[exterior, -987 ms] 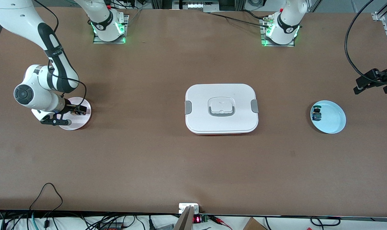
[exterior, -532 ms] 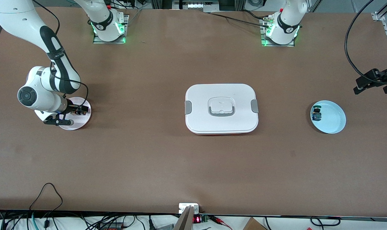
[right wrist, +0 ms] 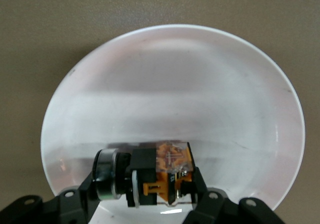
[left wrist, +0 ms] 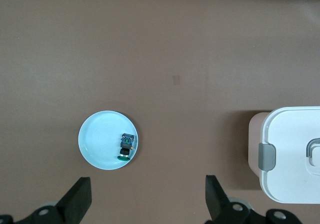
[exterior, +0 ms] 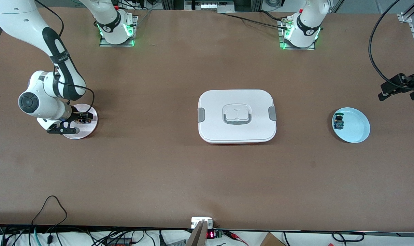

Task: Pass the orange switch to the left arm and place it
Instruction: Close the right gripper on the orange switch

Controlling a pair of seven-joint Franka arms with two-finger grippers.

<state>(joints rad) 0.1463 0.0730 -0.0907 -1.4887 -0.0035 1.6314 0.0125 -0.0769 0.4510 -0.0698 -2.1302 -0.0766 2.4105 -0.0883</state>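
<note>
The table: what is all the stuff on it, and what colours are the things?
Box: one, white with grey side latches and a grey-rimmed lid handle, in the middle of the table.
Pink plate: one, pale pink, at the right arm's end of the table.
Orange switch: one, orange body with a black end, on the pink plate.
Blue plate: one, light blue, at the left arm's end of the table.
Blue switch: one, blue body with a green top, on the blue plate near its rim.
Table: one, brown.
Right gripper: one, black, down at the pink plate, shut on the orange switch.
Left gripper: one, black, open, waiting in the air above the left arm's end of the table.
</note>
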